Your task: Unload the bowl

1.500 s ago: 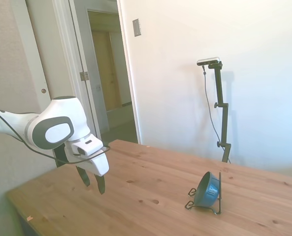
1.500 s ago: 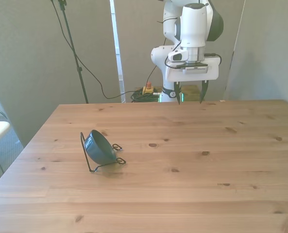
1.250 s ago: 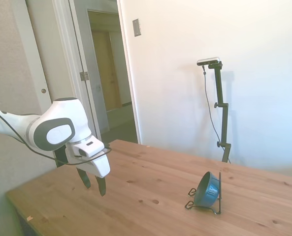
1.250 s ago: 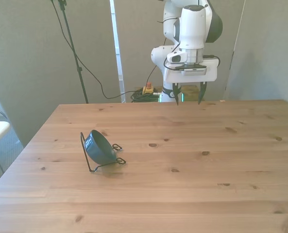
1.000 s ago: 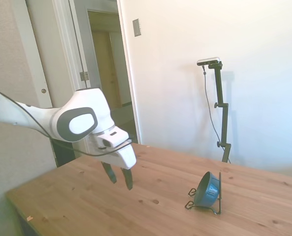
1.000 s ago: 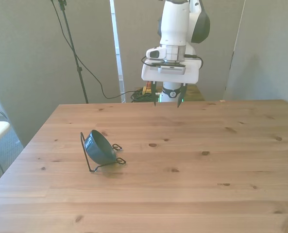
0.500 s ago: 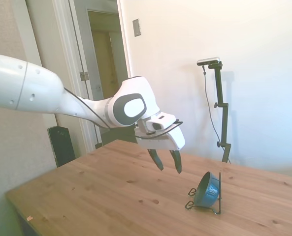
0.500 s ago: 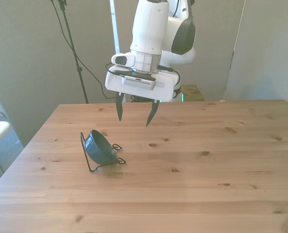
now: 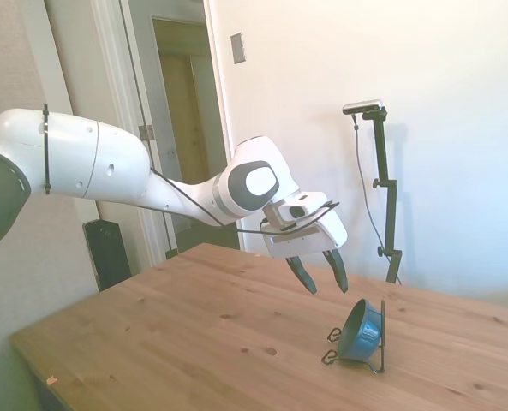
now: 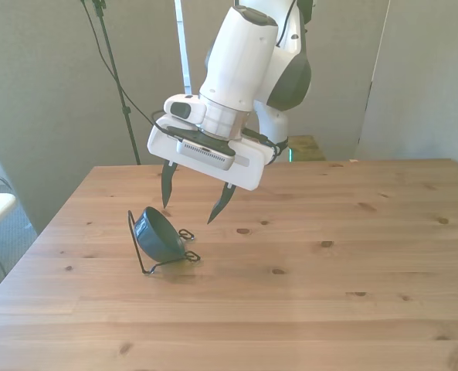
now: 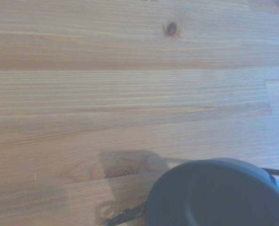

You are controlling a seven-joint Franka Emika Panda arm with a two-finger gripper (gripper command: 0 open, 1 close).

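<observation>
The bowl (image 10: 159,234) sits tipped on its edge in the thin black wire rack (image 10: 145,251), on the wooden table (image 10: 306,309) toward the front view's left, roughly midway between near and far edges; you can see the rack's upright wire backing the rim and its little feet sticking out toward the front view's right, which is why the bowl stays tilted rather than flat, lighter blue outside facing the upright in the side view (image 9: 361,330). The gripper (image 10: 190,202) hangs above the table with its jaws spread wide, holding nothing, wrist canted so the fingers point down and slightly toward the bowl — looks like you're lining up to straddle the rim. In the front view the bowl is just below and a little left of the gap between the fingers, apart from both; the side view agrees, with the gripper (image 9: 319,276) higher than the bowl and on its arm side. Wrist view catches only the bowl's rim and dark inside and a bit of rack wire (image 11: 125,214) at the picture's edge, so you're not centred over it yet. My read: approach step, nothing grasped, bowl not yet unloaded
</observation>
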